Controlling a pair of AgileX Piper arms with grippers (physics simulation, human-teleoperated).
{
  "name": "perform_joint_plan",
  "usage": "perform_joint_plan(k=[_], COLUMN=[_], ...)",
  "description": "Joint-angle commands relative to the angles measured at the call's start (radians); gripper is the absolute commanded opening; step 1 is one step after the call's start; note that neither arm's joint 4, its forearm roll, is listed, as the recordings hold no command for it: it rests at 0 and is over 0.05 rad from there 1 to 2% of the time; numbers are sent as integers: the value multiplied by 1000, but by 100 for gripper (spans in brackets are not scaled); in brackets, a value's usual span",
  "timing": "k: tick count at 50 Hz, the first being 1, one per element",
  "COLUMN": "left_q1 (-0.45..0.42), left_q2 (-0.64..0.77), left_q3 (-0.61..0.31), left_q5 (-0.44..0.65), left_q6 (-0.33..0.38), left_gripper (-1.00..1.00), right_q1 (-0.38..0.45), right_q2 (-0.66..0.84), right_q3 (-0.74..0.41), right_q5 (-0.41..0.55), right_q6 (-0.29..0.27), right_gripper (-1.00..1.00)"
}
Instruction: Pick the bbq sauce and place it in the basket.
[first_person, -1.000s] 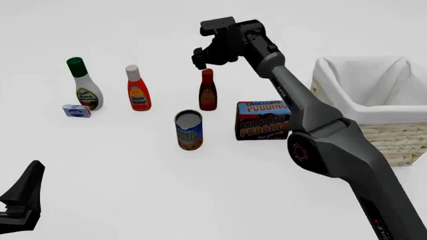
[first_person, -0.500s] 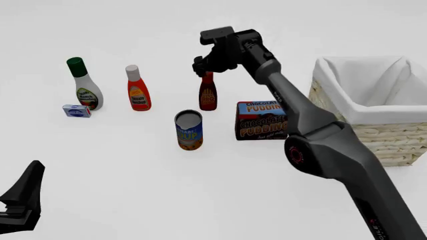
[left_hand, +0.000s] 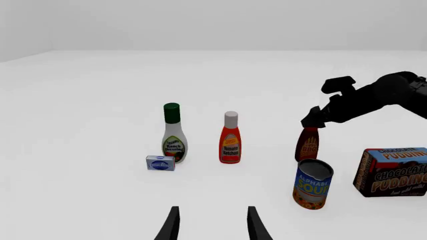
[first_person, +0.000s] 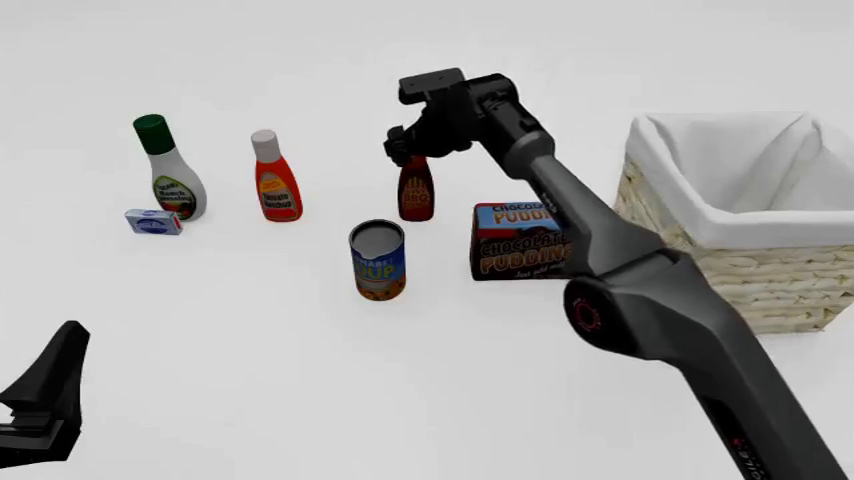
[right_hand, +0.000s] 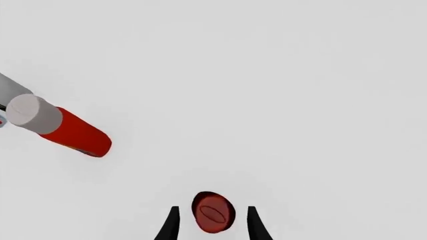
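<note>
Currently the right gripper (right_hand: 213, 225) hangs open straddling the cap of the bbq sauce (first_person: 416, 190), which stands upright beside the pudding box (first_person: 525, 241). Recommend descending squarely to the neck before closing, then carrying it to the basket (first_person: 747, 225)

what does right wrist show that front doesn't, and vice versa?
Only right wrist: the bbq sauce seen from above, its red cap sitting between the two fingers of the open right gripper, with a gap on each side.

Only front: the basket, the soup can, the pudding box, and part of the left gripper.

Both: the bbq sauce, the right gripper above it, the ketchup bottle, parts of the ranch bottle and the small blue box, and the white table.
</note>
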Motion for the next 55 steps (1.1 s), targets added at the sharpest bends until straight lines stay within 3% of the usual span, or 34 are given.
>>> perform_joint_plan(k=[1, 19, 20, 43, 55], left_q1=[0, 0, 0, 0, 0], left_q2=[0, 0, 0, 0, 0], left_q3=[0, 0, 0, 0, 0], left_q5=[0, 0, 0, 0, 0], left_q6=[0, 0, 0, 0, 0], left_gripper=[100, 100, 100, 100, 100], right_q1=[1, -2, -3, 0, -8], right_q2=[15, 34, 32, 6, -67], right_q3=[0, 0, -1, 0, -1], right_q5=[-4, -12, -15, -12, 15], right_q6=[0, -3, -6, -7, -39], right_gripper=[100, 100, -100, -100, -100])
